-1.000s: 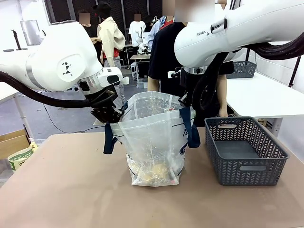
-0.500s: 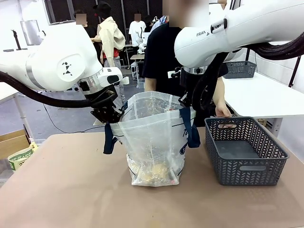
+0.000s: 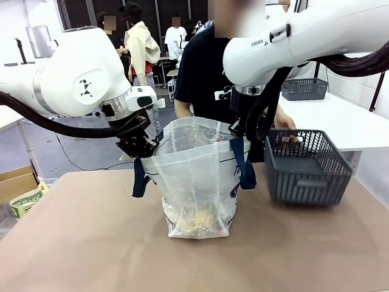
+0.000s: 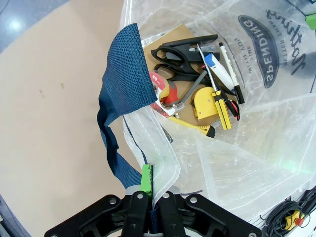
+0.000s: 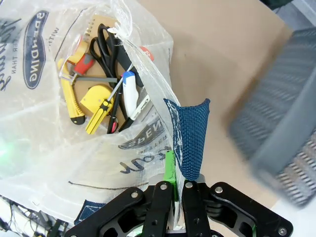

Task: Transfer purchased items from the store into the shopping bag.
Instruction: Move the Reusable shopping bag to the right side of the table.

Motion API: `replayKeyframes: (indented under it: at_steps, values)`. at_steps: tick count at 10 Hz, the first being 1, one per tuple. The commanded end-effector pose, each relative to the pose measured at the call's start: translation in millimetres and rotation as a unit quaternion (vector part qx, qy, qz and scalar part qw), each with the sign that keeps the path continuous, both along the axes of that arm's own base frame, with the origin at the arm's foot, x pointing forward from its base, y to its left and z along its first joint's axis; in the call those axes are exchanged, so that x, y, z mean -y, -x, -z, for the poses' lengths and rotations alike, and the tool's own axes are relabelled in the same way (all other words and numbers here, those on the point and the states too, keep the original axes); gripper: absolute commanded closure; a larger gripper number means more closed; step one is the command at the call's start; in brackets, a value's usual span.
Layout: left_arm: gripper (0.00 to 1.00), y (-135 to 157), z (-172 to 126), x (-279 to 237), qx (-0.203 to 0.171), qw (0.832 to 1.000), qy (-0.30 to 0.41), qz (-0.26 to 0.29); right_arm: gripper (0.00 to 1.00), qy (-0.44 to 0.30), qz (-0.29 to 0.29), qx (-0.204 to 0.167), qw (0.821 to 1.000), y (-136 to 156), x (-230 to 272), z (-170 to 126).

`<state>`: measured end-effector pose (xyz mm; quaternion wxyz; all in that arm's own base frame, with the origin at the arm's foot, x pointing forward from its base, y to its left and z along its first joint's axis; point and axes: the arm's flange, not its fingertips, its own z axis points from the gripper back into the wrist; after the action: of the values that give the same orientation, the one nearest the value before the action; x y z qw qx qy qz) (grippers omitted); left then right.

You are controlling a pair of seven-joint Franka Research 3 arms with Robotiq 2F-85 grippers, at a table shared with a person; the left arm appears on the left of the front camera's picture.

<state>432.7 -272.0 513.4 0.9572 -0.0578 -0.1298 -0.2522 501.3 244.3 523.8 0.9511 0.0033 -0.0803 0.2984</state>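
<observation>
Our left gripper [image 4: 149,174] is pressed together on the rim of the translucent white plastic shopping bag [image 3: 196,176]. The thin film is pinched between its green pads, just where a navy woven strap handle [image 4: 126,86] joins the rim. Our right gripper [image 5: 174,165] pinches the opposite rim in the same way, beside the second navy strap handle [image 5: 190,136]. Between the two we hold the bag's mouth spread wide.

The bag stands upright near the middle of the brown tabletop [image 3: 85,243], with its base on the surface. A navy oval logo with white lettering [image 4: 274,49] shows on its wall.

The purchased items [image 3: 194,222] lie at the bottom of the bag and read as a pale-yellow heap from the front. Looking down through the mouth from the wrists, we make out:
- black-handled scissors [image 4: 180,52]
- a yellow tape measure [image 4: 203,101]
- a yellow-handled screwdriver [image 4: 223,108]
- a white marker with a blue band [image 4: 217,69]

They lie close together, touching or overlapping.

To the right of the bag, apart from it, is a dark grey plastic lattice basket [image 3: 307,176]. A person's hand [image 3: 284,128] grips its far rim. It looks smeared in our right wrist view, and we cannot tell whether it rests on the table. The person in a black top [image 3: 203,79] stands at the far side, behind the bag.
</observation>
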Motion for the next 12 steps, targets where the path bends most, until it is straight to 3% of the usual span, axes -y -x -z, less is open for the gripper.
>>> replayKeyframes:
  at_steps: [1,9,12]
  values:
    - [1.00,2,-6,2,0.015,1.000,0.007,0.003,1.00,-0.008,0.003,0.004,1.000,1,-4,-3]
    - [1.00,0,-28,17,0.055,0.996,0.053,0.046,1.00,-0.045,0.011,0.017,0.999,-8,-51,-30]
    - [1.00,-4,-35,20,0.064,0.994,0.080,0.040,1.00,-0.095,0.070,0.000,0.993,-17,-66,-33]
